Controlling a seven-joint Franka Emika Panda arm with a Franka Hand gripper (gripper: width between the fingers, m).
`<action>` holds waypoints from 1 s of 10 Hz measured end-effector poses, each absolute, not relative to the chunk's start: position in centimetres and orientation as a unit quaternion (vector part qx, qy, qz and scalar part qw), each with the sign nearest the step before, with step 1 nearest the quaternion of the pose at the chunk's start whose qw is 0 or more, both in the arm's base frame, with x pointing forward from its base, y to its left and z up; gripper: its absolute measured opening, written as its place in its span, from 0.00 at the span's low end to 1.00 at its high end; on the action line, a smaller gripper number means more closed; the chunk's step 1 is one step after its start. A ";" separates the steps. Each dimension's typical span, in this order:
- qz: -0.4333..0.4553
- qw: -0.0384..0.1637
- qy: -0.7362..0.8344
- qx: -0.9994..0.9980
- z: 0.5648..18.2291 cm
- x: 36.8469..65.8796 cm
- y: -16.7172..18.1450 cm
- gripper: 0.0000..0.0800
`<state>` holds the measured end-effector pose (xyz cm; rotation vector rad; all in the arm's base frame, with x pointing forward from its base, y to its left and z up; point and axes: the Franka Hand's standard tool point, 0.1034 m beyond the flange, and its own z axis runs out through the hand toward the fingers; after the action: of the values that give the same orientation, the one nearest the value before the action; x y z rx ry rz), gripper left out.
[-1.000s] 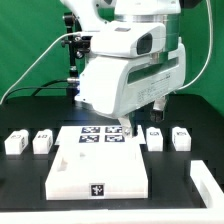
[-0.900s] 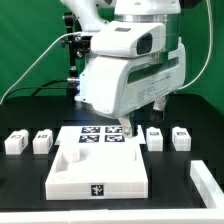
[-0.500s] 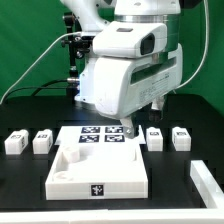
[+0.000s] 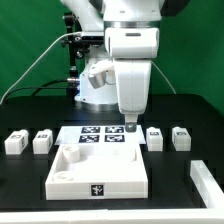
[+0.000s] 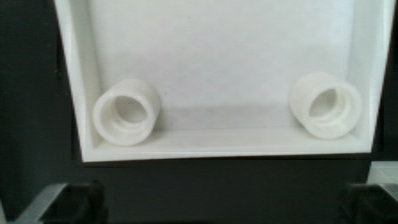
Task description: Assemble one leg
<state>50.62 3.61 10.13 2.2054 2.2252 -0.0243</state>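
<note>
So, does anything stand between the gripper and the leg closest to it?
Nothing visible does. The open gripper hangs by the edge of the socketed panel on the exterior view's right. The closest leg stands just beyond the marker board's end on bare table. The socketed panel lies nearer the camera, off that path.

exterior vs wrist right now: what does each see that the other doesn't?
Exterior only: four legs, two at the exterior view's left and two at its right, all standing on the table; also the marker board and the arm's body.
Wrist only: a close look into two round sockets near one edge of the panel, and the fingers wide apart with nothing between them.
Both: the white panel, the gripper and the black table.
</note>
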 end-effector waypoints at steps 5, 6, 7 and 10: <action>-0.019 -0.005 0.736 0.677 8.0 47.0 2.2 0.81; -0.023 -0.011 0.734 0.679 7.0 45.0 1.5 0.81; -0.021 -0.014 0.734 0.679 5.7 43.5 0.8 0.81; -0.024 -0.030 0.723 0.690 2.5 42.1 -0.8 0.81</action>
<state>42.06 -0.78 2.53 2.2111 2.3145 -0.0767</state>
